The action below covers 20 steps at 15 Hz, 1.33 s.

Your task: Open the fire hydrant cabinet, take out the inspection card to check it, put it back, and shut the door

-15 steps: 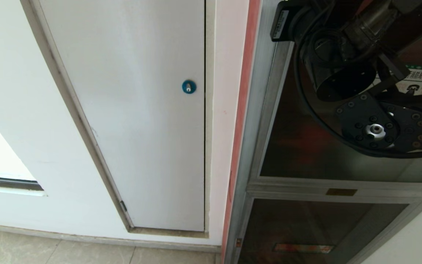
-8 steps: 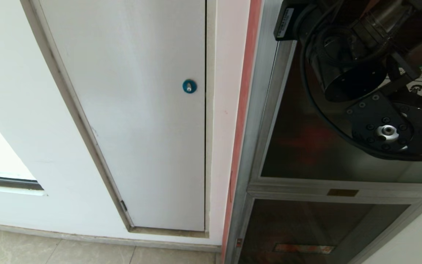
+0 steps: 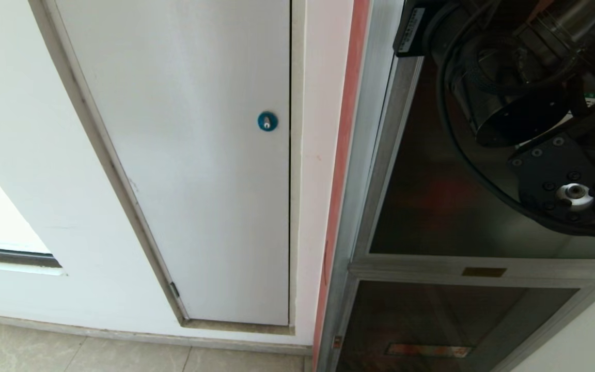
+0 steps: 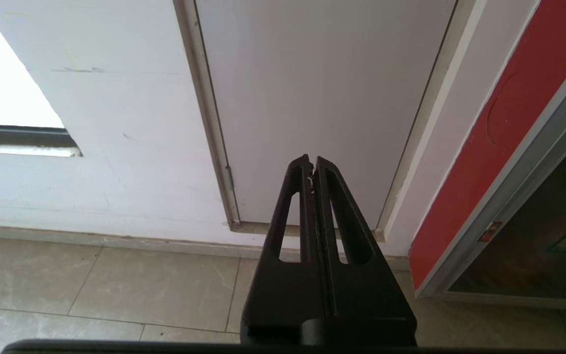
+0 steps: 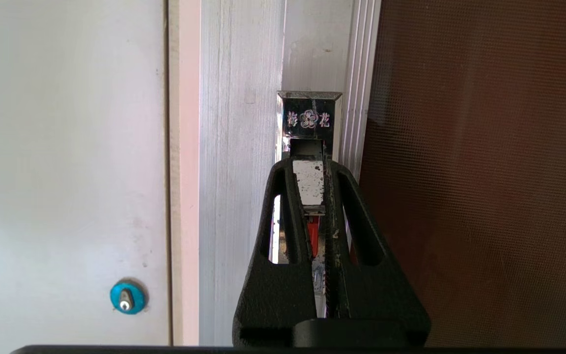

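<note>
Beside the white panel, the right gripper is pinching the door's chrome latch tab with nearly closed fingers; the thin hold is risking a slip, leaving the door shut. Left gripper is idling, fingers closed on nothing.

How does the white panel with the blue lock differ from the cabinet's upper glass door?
The white panel is opaque and plain; the door is dark tinted glass in a silver frame. The white panel has a round blue lock; the door has a chrome latch, which the right gripper grips, fingers shut. Nothing touches the panel. Both stand upright, side by side.
</note>
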{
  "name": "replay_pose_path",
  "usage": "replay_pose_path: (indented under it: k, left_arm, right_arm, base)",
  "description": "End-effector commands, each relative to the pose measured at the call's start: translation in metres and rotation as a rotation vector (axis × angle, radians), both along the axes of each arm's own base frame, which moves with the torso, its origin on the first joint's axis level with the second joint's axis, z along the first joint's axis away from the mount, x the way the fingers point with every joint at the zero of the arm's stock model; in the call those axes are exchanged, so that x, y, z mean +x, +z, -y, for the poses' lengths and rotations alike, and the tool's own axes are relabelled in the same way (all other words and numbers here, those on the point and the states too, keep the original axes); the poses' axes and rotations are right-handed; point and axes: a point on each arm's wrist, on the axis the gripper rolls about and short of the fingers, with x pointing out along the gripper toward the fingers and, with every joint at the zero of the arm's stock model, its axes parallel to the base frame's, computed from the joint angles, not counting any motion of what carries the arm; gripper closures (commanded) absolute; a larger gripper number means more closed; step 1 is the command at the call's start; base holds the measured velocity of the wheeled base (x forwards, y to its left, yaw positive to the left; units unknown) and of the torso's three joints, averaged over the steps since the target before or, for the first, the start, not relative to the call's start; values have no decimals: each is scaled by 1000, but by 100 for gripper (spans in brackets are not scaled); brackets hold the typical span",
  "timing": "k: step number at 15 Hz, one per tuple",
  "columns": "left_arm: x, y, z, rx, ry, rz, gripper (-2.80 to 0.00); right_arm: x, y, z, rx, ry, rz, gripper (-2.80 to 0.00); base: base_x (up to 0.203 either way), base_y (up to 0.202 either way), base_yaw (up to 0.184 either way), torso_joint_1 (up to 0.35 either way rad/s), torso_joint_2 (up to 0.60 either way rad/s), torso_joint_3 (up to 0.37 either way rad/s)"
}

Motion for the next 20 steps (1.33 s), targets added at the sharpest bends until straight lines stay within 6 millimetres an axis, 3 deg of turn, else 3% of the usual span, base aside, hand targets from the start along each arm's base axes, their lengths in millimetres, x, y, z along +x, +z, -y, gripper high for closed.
replay_pose_path:
  k: [1, 12, 20]
  left_arm:
    - [0, 0, 0, 0, 0, -2, 0]
    - [0, 0, 0, 0, 0, -2, 0]
    - [0, 0, 0, 0, 0, -3, 0]
  right_arm:
    - [-9, 7, 5, 16, -1, 21, 0]
    - [-29, 5, 16, 7, 9, 7, 0]
    - [-31, 4, 17, 6, 6, 3, 0]
  base:
    - [0, 0, 0, 0, 0, 0]
    - [0, 0, 0, 0, 0, 0]
    - [0, 0, 0, 0, 0, 0]
